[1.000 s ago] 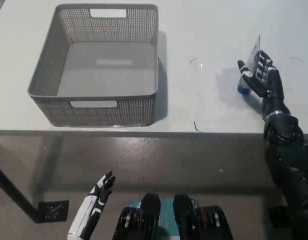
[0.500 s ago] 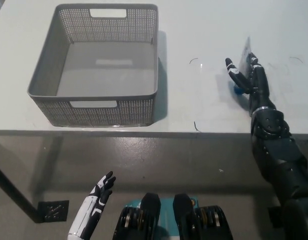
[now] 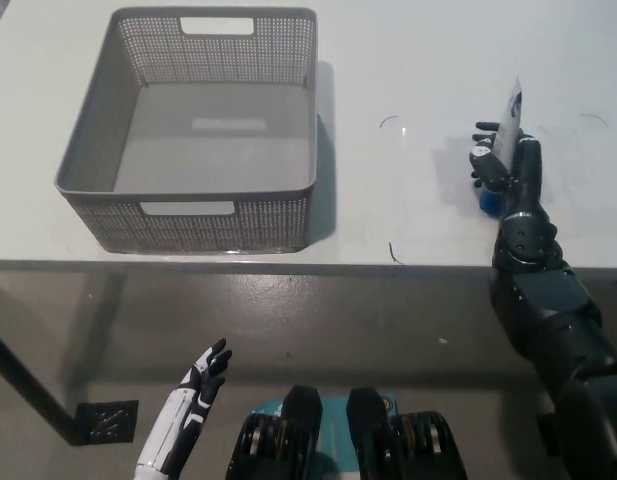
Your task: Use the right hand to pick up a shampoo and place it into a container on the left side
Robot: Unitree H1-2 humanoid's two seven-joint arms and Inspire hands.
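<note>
While the white left robot hand (image 3: 193,398) rests below the desk's (image 3: 408,60) front edge with fingers spread, the black right robot hand (image 3: 500,165) clasps the shampoo (image 3: 506,125) upright near the right edge; the gray container (image 3: 203,140) sits at left.

So the surface is a plain white table (image 3: 408,60) that fills the upper half of the frame, its front edge running straight across the middle. At upper left sits a grey perforated plastic basket (image 3: 203,225) with cut-out handles, nothing inside. Over at the right there's a white shampoo tube with a blue cap (image 3: 493,190) standing cap-down. A couple of thin dark squiggly marks (image 3: 391,253) show near centre.
</note>
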